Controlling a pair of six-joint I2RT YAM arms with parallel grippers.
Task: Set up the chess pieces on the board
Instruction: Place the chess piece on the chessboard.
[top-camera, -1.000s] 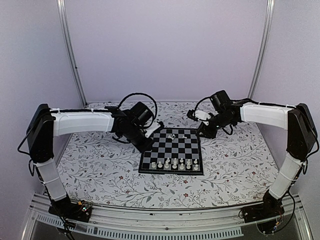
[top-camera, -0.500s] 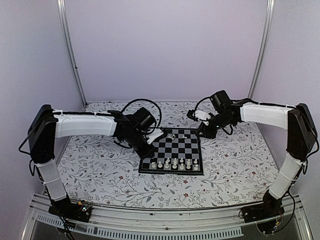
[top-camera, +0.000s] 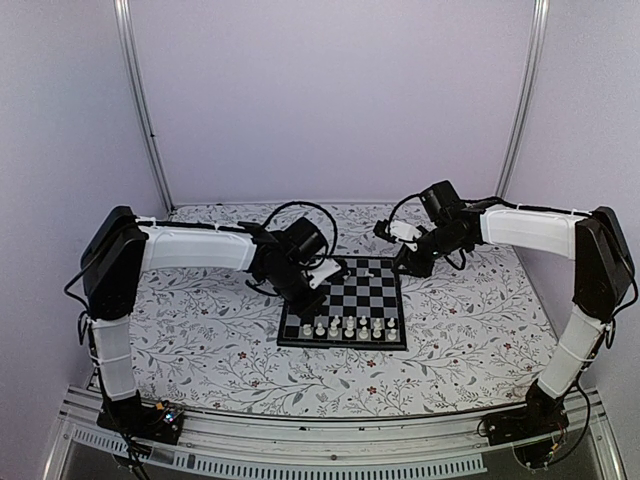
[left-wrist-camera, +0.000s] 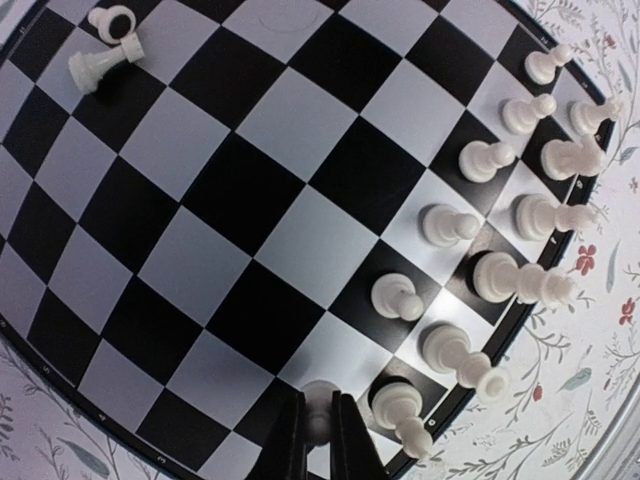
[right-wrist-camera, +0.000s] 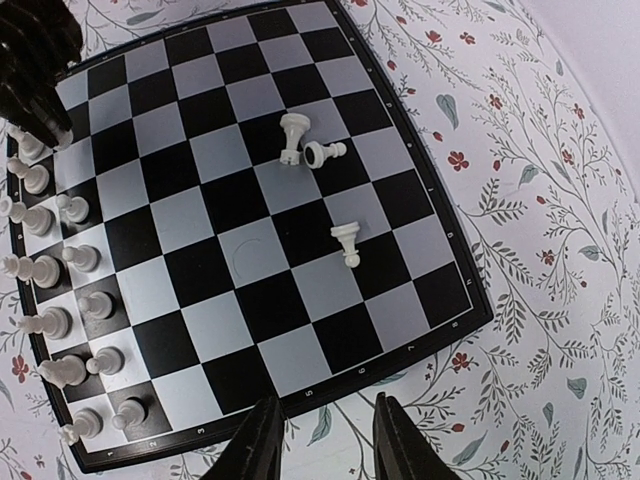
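Observation:
The board lies mid-table, black and pale checks. White chess pieces stand in two rows along its near edge. In the left wrist view the same rows run down the right side. My left gripper is shut on a white pawn, above the squares by the end of the inner row; whether the pawn touches the board I cannot tell. Three pieces lie toppled at the far side. My right gripper hangs open and empty just off the board's edge, with three toppled pieces ahead of it.
The board rests on a floral-patterned table. The left arm's black wrist shows at the top left of the right wrist view. Pale walls and two metal posts close the back.
My left arm has swung right and now reaches over the board's left part, still shut on the pawn. The right arm has not moved.

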